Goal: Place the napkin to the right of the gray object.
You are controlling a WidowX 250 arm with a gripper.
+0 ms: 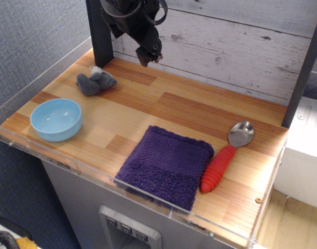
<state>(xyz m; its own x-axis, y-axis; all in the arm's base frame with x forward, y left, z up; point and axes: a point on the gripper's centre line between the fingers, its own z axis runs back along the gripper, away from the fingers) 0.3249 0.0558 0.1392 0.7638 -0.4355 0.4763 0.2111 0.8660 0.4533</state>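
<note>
The napkin (pixel 167 165), a dark purple folded terry towel with a ribbed band, lies flat near the front edge of the wooden table, right of centre. The gray object (pixel 95 81), a small gray plush animal with white patches, lies at the back left. My gripper (pixel 148 57) hangs in the air at the back, up and to the right of the plush toy and well away from the napkin. Its fingertips look close together and hold nothing, but I cannot tell for sure whether it is shut.
A light blue bowl (pixel 56 119) stands at the front left. A silver spoon with a red handle (pixel 225 156) lies just right of the napkin, touching its edge. A clear acrylic rim (pixel 54 155) runs round the table. A dark post (pixel 100 31) stands behind the toy.
</note>
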